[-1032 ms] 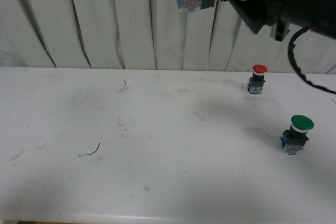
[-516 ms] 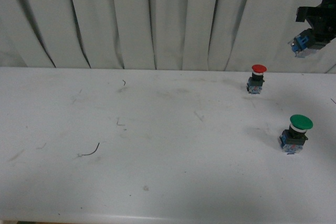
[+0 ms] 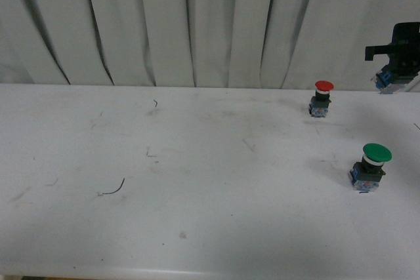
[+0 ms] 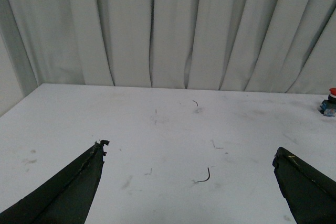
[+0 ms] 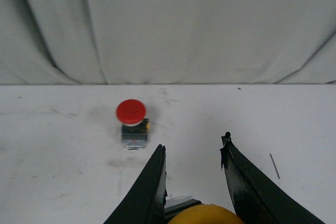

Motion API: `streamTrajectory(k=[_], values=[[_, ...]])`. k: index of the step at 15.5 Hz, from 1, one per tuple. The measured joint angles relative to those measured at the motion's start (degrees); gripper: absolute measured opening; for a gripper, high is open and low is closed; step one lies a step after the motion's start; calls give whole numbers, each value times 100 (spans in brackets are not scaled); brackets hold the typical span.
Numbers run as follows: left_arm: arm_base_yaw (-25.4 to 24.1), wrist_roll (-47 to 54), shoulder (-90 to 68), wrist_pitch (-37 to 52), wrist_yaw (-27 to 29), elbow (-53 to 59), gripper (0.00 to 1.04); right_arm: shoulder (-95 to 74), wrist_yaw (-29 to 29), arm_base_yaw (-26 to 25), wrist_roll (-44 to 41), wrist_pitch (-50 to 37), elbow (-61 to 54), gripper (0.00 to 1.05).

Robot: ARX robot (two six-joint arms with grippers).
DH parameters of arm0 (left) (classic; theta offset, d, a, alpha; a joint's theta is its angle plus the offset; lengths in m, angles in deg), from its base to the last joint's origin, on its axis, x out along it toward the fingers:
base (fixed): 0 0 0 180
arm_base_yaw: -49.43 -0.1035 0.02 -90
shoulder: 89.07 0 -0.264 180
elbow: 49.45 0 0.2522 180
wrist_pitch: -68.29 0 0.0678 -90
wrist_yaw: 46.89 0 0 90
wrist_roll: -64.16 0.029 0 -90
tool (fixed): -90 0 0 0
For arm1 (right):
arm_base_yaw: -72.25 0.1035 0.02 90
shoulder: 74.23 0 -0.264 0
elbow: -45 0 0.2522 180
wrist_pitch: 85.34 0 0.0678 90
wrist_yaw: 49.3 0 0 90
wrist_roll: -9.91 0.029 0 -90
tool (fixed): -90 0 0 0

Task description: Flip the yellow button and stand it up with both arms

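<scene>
The yellow button [image 5: 202,214] sits deep between my right gripper's black fingers, its round yellow cap at the frame edge. My right gripper [image 5: 193,145] is shut on it. In the front view that gripper [image 3: 397,54] hangs at the far right, above the table, with the button's blue contact block [image 3: 387,82] showing under it. In the left wrist view my left gripper [image 4: 189,150] is open, its two black fingers far apart with only bare table between them. The left arm does not show in the front view.
A red-capped button [image 3: 321,98] stands upright at the back right of the white table [image 3: 197,181]; it also shows ahead of the right gripper as the red button [image 5: 131,120]. A green-capped button [image 3: 371,165] stands nearer the right edge. Grey curtain [image 3: 164,24] hangs behind. A thin dark wire scrap [image 3: 113,189] lies left.
The right arm has swung with the yellow button from the top middle of the front view to the far right and lower down. The red and green buttons have not moved.
</scene>
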Motion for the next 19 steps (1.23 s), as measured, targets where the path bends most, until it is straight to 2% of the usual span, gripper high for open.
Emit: streamTrajectory(k=[4, 9, 14, 19], values=[[0, 0, 0, 0, 0, 0, 98, -1058, -310, -127, 129, 1080, 1366, 32], [0, 0, 0, 0, 0, 0, 98, -1989, -680, 151, 146, 2524, 2728, 32], [0, 0, 0, 0, 0, 0, 98, -2293, -1023, 525, 221, 2621, 2964, 32], [0, 0, 0, 0, 0, 0, 98, -2448, -1290, 496, 474, 2450, 2994, 32]])
